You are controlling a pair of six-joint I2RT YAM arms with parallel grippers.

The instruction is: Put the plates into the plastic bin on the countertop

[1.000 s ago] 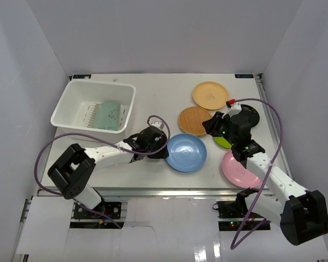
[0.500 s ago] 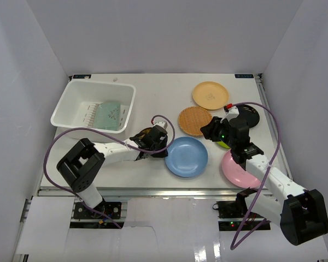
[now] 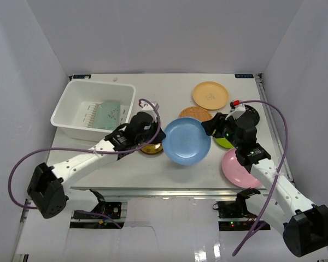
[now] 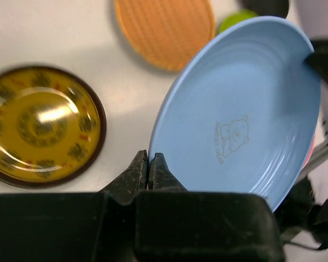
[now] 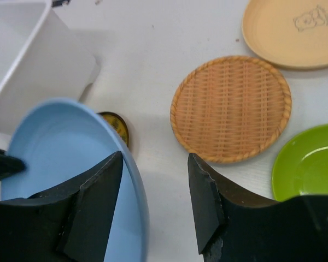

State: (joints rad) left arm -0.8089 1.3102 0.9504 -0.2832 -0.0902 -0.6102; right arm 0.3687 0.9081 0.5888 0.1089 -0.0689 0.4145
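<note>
My left gripper [image 4: 150, 159] is shut on the near rim of the blue plate [image 4: 240, 109], which hangs tilted above the countertop [image 3: 164, 90]. In the top view the blue plate [image 3: 185, 141] is at centre, with the left gripper [image 3: 159, 140] on its left edge. My right gripper [image 5: 154, 158] is open, and the blue plate's [image 5: 60, 147] far rim runs between its jaws. The plastic bin [image 3: 71, 106] at the back left holds a pale green rectangular plate [image 3: 106, 114]. The brown-gold plate [image 4: 41, 125] lies flat under the left wrist.
The tan woven plate [image 3: 195, 113] is partly hidden behind the blue one. The peach plate [image 3: 210, 95] lies at the back. At the right are the black plate [image 3: 252, 116], lime green plate [image 3: 223, 142] and pink plate [image 3: 240, 168]. White walls enclose the table.
The left gripper closed on the blue plate's rim and lifted it off the table, tilting it up. The right gripper's jaws spread wider beside the plate's right edge.
</note>
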